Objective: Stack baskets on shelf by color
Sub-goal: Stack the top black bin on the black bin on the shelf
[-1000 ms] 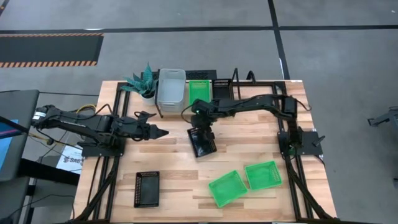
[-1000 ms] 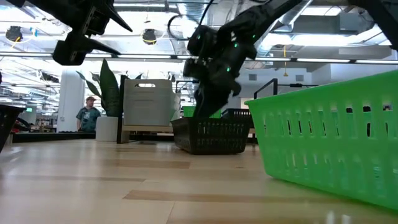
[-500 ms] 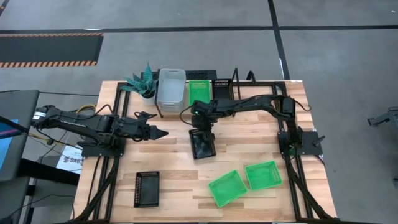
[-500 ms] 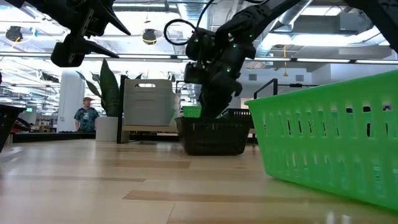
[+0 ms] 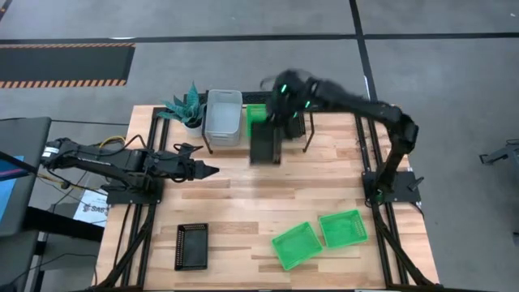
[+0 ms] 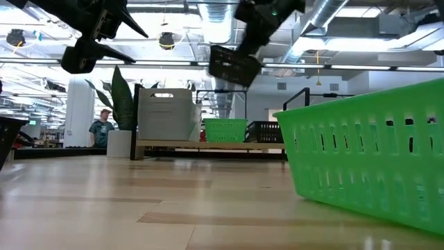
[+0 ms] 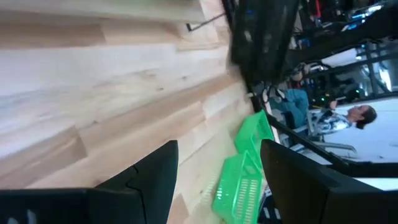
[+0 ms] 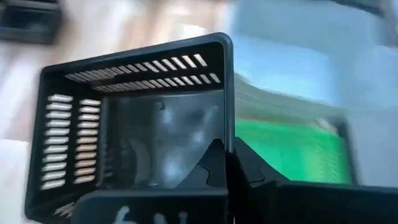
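My right gripper (image 5: 273,120) is shut on a black basket (image 5: 264,146), held high above the table just in front of the shelf (image 5: 324,105); the low view shows that basket (image 6: 234,64) tilted in the air. On the shelf stand a grey-white basket (image 5: 224,118), a green basket (image 5: 259,115) and a black one (image 5: 292,113). Another black basket (image 5: 191,245) lies near the table's left front, and two green baskets (image 5: 296,245) (image 5: 343,228) lie at the right front. My left gripper (image 5: 207,171) hovers open at the table's left. My right gripper pinches one short end wall of the black basket at its rim (image 8: 186,198), with one finger (image 8: 219,163) inside the basket and the other outside, in plain view to the right of the wall. The basket (image 8: 155,124) is lifted clear of the table and tilted, stretching away from the fingers.
A teal potted plant (image 5: 188,104) stands at the far left beside the shelf. The nearest green basket (image 6: 368,167) fills the low view's right. A person (image 6: 104,125) stands in the room beyond the table. Bare wood lies in the table's middle.
My right gripper has shut on the black basket's end wall, lifted it off the table's middle and carried it up and toward the far edge, in front of the shelf. The basket has left the table and now hangs tilted in the air.
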{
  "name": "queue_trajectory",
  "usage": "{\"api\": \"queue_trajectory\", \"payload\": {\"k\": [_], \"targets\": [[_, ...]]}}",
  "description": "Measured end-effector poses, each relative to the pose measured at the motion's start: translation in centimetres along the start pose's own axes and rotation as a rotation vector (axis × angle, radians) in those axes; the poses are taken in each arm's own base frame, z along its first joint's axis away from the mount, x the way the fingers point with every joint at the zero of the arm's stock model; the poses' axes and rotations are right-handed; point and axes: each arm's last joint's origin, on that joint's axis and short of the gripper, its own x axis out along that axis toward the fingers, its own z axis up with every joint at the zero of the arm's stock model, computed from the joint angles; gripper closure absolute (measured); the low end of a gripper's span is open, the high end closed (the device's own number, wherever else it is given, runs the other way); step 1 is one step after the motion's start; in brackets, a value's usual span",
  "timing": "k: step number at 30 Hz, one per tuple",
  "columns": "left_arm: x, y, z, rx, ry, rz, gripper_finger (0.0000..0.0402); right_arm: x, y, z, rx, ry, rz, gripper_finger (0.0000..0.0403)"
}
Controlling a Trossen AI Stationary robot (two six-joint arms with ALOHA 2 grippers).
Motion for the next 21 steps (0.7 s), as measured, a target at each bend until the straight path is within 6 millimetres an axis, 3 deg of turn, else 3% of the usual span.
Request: {"api": "queue_trajectory", "payload": {"k": [4, 9, 15, 21], "targets": [[0.0, 0.1, 0.5, 0.005, -0.023, 0.008, 0.0185, -2.8, -5.4, -1.4, 0.066, 0.029, -0.113, 0.0399], [0.1, 0.3, 1.0, 0.024, -0.037, 0.021, 0.0185, -3.5, -10.4, -4.1, 0.117, 0.118, -0.125, 0.0399], [0.2, 0.5, 1.5, 0.045, -0.022, 0.023, 0.0185, -2.6, -13.1, -6.6, 0.109, 0.184, -0.017, 0.0400], [0.3, 0.7, 2.0, 0.040, -0.035, 0.029, 0.0185, -1.3, -14.2, -8.6, 0.104, 0.236, 0.045, 0.0399]]}}
